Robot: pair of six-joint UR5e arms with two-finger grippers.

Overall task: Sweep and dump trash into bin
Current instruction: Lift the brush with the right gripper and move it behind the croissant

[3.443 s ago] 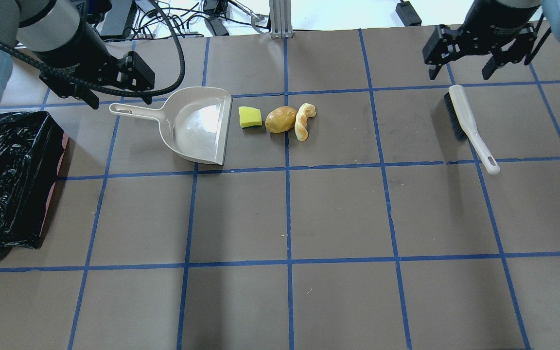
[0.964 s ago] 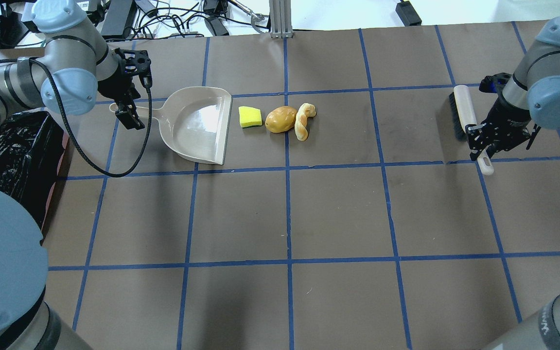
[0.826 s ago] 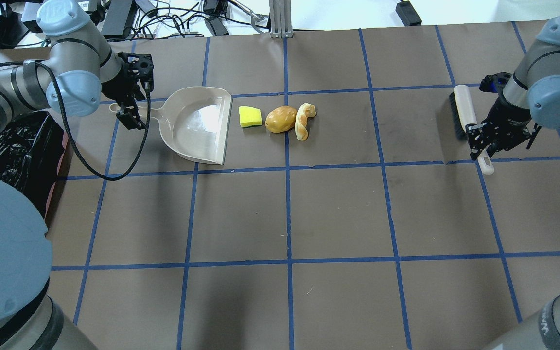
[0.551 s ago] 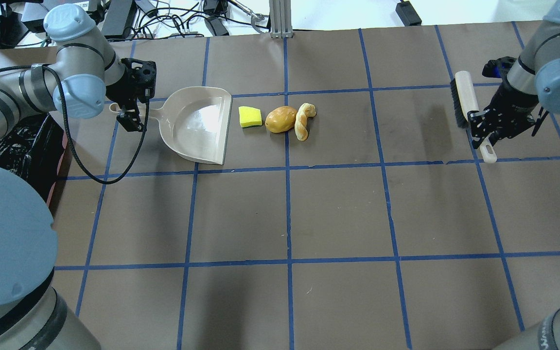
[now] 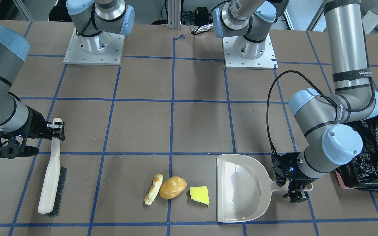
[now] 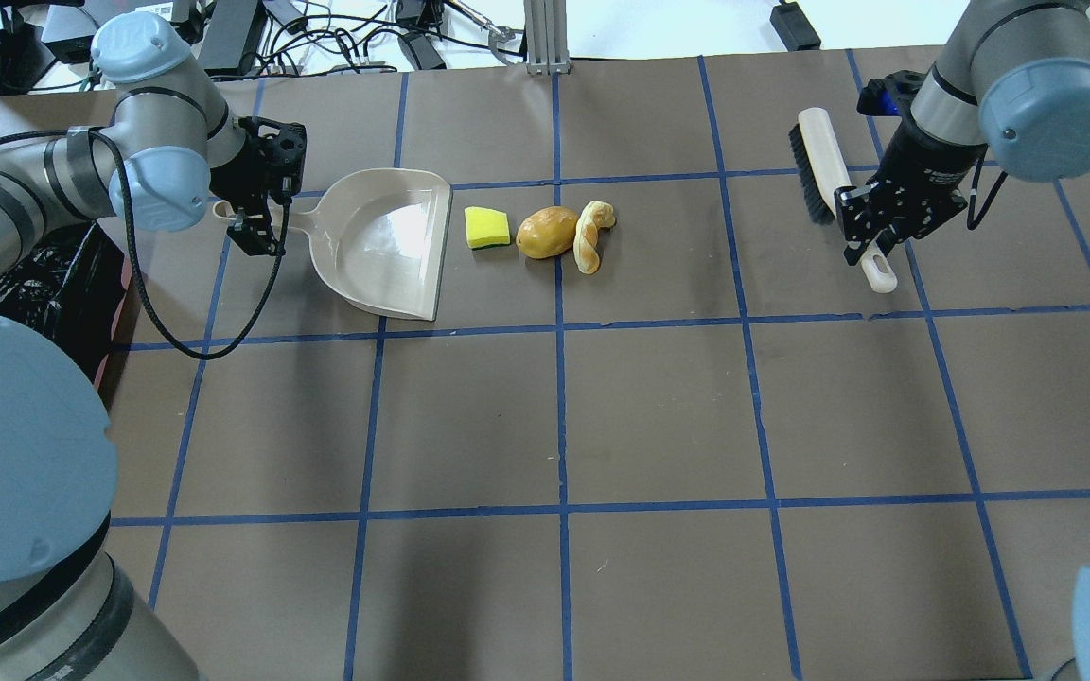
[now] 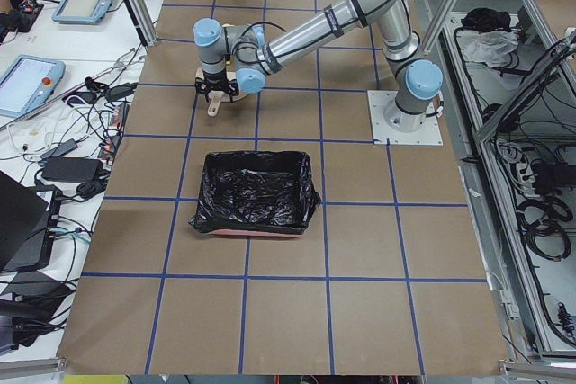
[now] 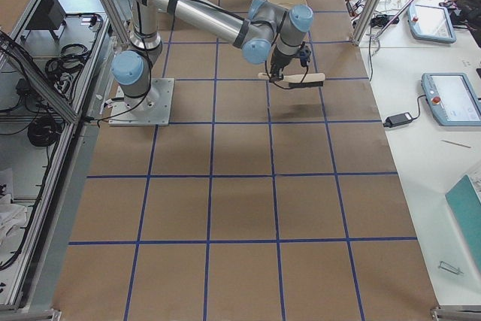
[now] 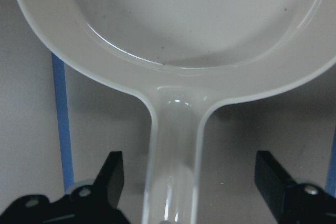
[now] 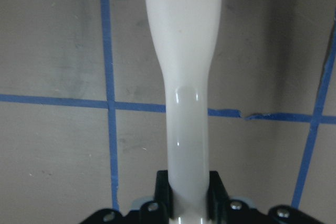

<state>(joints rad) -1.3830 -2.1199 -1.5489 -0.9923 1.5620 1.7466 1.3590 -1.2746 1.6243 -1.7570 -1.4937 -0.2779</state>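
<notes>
Beige plastic makes up the dustpan, which lies flat in the upper left of the overhead view with its open lip facing right. Just off that lip the trash sits in a short row on the brown table: the yellow wedge nearest the pan, then the golden-brown lump, then the pale twisted bread stick touching the lump. The left gripper straddles the dustpan's handle, its fingers spread wide, with a gap on both sides of the handle. At the upper right the right gripper is clamped on the thin handle of the white brush, bristles toward the frame's left. The bin, lined with crinkly black plastic, stands at the overhead view's left edge, apart from the dustpan.
</notes>
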